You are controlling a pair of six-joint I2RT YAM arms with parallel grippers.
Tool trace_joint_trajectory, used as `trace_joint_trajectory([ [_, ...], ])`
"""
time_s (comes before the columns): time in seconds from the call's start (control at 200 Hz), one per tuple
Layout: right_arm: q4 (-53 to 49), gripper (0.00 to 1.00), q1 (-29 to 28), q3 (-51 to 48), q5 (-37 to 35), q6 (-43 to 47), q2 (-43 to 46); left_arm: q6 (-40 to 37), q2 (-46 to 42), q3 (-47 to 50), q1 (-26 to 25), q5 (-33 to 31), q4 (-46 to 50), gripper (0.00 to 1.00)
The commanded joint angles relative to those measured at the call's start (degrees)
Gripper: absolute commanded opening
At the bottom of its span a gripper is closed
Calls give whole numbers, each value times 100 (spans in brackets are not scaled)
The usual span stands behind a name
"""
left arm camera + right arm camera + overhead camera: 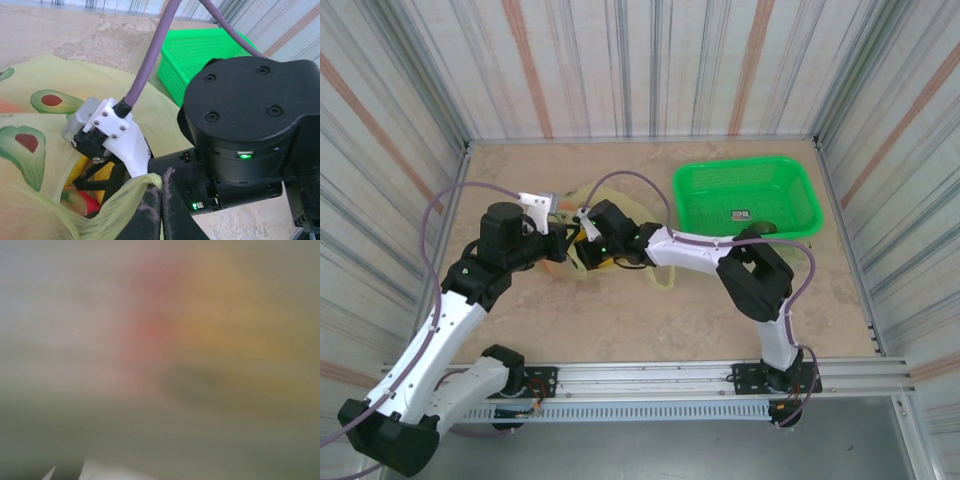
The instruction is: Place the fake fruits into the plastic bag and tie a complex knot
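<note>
Bare table before plastic bag

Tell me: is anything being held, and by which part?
The left end effector apparently pinches the plastic bag by its mouth rim; whether the right end effector holds anything cannot be told.

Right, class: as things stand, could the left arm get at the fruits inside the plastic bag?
Probably not. The right arm sits in the mouth of the plastic bag, above the fake fruits, and the left gripper looks pinched on its rim.
</note>
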State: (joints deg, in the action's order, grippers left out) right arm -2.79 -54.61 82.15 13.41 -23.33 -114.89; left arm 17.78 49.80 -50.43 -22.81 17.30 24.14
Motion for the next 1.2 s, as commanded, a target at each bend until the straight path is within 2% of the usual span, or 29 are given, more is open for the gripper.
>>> trace_joint_trajectory([
  [0.0, -117, 82, 61, 197, -171, 66, -102, -125, -131, 44, 57, -94, 3, 0],
  [0.165, -32, 85, 78, -56, -238, 176, 175, -116, -111, 46, 57, -95, 12, 0],
  [0.461, 182, 69, 388, -983, -25, 207, 1446, -135, -146, 44, 57, -140, 20, 0],
  [0.571, 74, 66, 660, -1299, 253, 71, 1974, -123, -133, 45, 57, -128, 5, 0],
  [0.731, -344, 67, 978, -1653, 153, 277, 2832, -101, -75, 38, 53, -80, 11, 0],
  [0.852, -694, 67, 1470, -1873, 330, 344, 3354, -93, -81, 34, 57, -82, 20, 0],
  [0.972, -1287, 67, 2267, -1921, 296, 181, 3733, -85, -93, 34, 57, -83, 29, 0],
  [1.097, -2052, 67, 3181, -1744, 206, -67, 3783, -80, -89, 16, 54, -58, 29, 0],
  [1.197, -2713, 68, 3693, -1456, -107, -252, 3616, -60, -67, 9, 57, -23, 29, 0],
])
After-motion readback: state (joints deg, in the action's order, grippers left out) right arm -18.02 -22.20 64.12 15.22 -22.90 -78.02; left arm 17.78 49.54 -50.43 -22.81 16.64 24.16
